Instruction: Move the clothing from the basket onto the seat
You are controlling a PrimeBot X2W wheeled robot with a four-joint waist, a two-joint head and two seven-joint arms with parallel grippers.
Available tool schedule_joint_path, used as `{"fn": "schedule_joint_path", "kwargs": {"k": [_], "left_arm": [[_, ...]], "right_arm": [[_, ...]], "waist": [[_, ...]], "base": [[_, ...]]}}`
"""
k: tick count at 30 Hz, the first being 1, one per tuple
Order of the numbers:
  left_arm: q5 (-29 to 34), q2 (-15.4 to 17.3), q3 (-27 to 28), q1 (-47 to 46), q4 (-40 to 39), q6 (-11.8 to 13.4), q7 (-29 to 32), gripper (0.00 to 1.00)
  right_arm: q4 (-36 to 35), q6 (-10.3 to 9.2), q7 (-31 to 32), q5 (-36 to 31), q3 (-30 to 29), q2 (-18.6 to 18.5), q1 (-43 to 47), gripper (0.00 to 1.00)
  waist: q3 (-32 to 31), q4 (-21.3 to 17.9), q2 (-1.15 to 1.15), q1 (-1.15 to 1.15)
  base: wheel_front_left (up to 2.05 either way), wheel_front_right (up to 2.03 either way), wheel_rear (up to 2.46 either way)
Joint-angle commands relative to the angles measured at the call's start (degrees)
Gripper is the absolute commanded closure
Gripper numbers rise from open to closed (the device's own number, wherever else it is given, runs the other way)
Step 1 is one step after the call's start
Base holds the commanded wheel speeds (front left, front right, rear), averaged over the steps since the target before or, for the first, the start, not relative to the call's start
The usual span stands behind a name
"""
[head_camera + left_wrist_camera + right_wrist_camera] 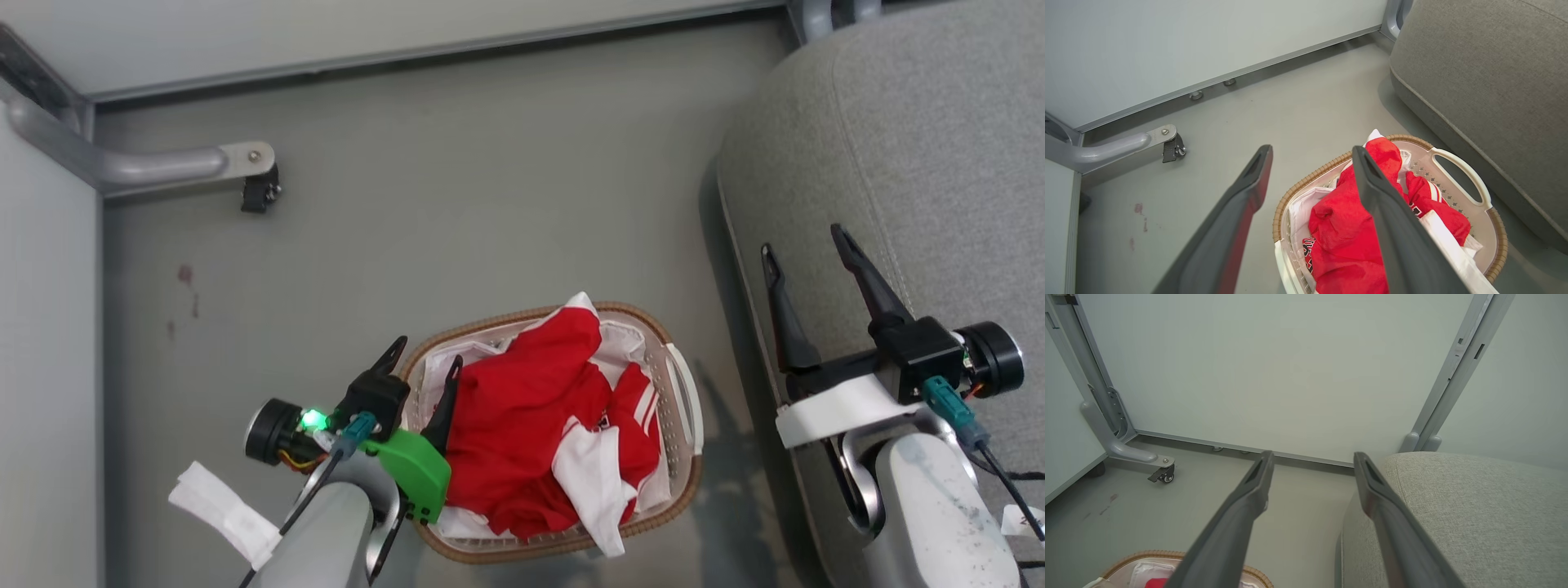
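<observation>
The clothing (531, 416) is a heap of red fabric with white trim and striped sleeves, piled in the basket (684, 412), an oval white one with a brown woven rim, standing on the floor. My left gripper (426, 354) hangs open over the basket's left rim, one finger above the red cloth, holding nothing; its wrist view shows the clothing (1345, 228) and the basket (1461, 171) below its fingers. The grey seat (914, 147) lies to the right. My right gripper (804, 241) is open over the seat's left edge, empty; the seat (1474, 514) shows under its right finger.
Pale partition panels with grey metal frames stand behind and to the left. A panel foot with a castor (260, 189) juts onto the grey floor at the far left. Bare floor (457, 212) lies between the panels, basket and seat.
</observation>
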Motion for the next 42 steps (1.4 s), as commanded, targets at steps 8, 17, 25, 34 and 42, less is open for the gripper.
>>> {"fn": "schedule_joint_path", "kwargs": {"k": [8,17,25,34,42], "left_arm": [[3.55,1.65,-5.81,-11.85,9.83,-0.32,-0.04,0.00],[5.52,2.78,-11.62,-19.90,16.89,-0.30,-0.04,0.00],[7.08,1.85,-14.10,-25.41,24.97,0.94,1.94,0.00],[6.71,1.24,-14.85,-29.51,29.79,3.12,5.20,0.00],[4.95,0.72,-15.15,-29.40,31.46,2.44,7.62,1.00]], "right_arm": [[-1.71,-0.04,-0.28,2.38,1.48,-0.18,-6.04,0.00],[-3.07,-0.04,-0.28,5.11,3.14,-0.16,-8.80,0.00],[-3.62,-0.04,-0.28,7.01,4.51,-0.17,-10.24,0.00],[-4.05,-0.04,-0.28,8.54,5.90,-0.18,-10.84,0.00],[-3.54,-0.04,-0.28,8.92,6.31,-0.19,-10.83,0.00]], "waist": [[19.78,-9.11,0.00,-0.01],[25.94,-12.77,0.00,-0.01],[28.90,-14.72,0.00,-0.01],[31.19,-16.01,0.00,-0.01],[30.96,-15.76,0.00,-0.01]], "base": [[0.00,0.00,0.00],[0.00,0.00,0.00],[0.00,0.00,0.00],[0.00,0.00,0.00],[0.00,0.00,0.00]]}}
